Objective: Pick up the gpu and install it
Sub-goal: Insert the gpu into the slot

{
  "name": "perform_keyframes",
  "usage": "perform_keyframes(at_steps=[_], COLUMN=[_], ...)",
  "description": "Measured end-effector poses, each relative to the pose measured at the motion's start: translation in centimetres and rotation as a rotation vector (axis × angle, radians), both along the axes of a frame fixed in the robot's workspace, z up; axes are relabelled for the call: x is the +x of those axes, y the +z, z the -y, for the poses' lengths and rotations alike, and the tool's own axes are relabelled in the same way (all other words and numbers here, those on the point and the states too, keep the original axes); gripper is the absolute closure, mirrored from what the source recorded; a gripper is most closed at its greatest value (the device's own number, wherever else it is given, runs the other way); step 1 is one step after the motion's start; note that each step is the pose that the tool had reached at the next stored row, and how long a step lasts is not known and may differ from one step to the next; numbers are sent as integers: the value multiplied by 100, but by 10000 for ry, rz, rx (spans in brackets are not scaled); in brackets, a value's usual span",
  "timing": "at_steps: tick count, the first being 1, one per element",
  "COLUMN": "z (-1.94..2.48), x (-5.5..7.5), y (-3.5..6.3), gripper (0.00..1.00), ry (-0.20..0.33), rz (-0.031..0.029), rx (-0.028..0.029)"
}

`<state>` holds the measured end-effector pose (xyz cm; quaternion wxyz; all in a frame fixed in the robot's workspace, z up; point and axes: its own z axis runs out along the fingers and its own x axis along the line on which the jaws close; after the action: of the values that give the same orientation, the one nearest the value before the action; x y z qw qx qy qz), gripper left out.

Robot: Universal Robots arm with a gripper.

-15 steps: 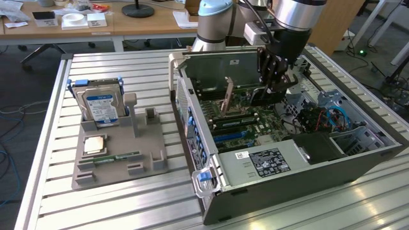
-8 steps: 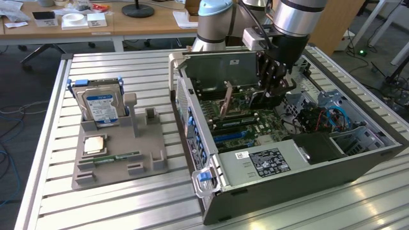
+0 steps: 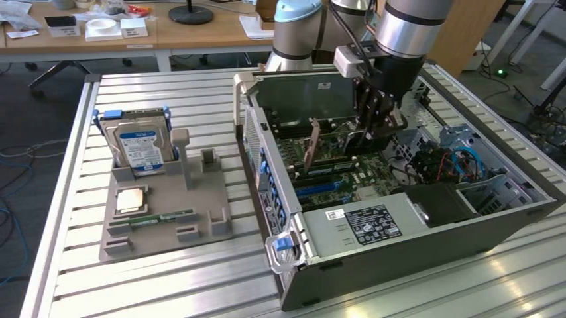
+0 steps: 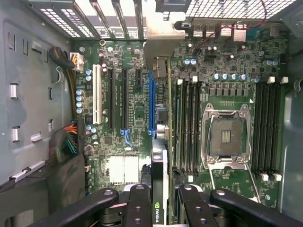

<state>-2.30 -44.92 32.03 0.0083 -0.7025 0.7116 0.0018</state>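
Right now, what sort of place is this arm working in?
Probably a robotics lab bench: an open computer case on a slatted metal table, a parts fixture holding a hard drive, office desks behind.

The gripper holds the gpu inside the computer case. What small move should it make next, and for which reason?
Probably ease the gpu straight down. The gripper holds it on edge, running alongside the long blue slot on the motherboard, its silver bracket by the rear slot openings. Whether it is already seated I cannot tell, so go slowly.
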Motion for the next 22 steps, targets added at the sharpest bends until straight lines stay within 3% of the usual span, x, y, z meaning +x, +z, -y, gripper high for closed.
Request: perform_keyframes(at_steps=[22], z=[6], x=[-10], y=[-134], gripper=[73], ry=[11], rz=[-1], rx=[-2])
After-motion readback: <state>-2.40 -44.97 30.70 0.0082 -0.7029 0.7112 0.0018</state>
